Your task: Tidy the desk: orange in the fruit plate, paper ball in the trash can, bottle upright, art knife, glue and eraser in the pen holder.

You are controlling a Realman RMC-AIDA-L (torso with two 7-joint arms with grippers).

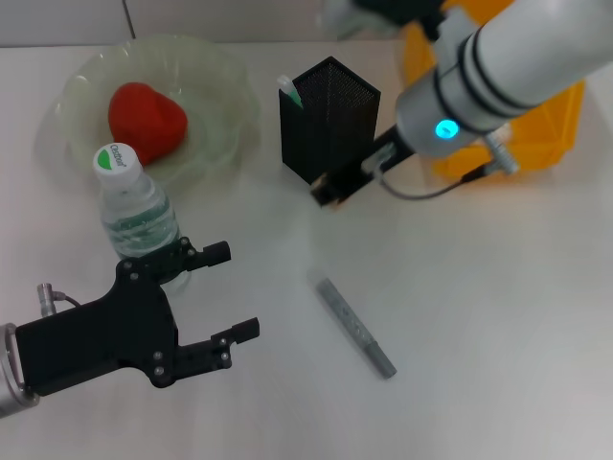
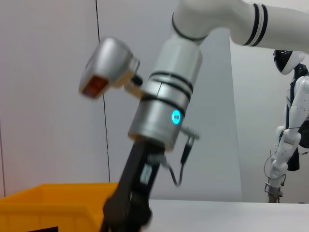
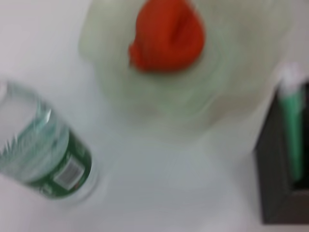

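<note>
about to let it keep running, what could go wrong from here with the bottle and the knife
The open left claw sits right beside the upright bottle; a sideways swing could tip it. The right claw hangs close to the pen holder and could nudge it. The art knife lies flat on the desk, so it may slide.

Robotics lab, bare grey walls, white humanoid robot [image 2: 289, 121] standing far right, plain white table [image 1: 479, 307]

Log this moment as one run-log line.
left gripper: open, beside upright bottle | right gripper: at pen holder | art knife: on desk
</note>
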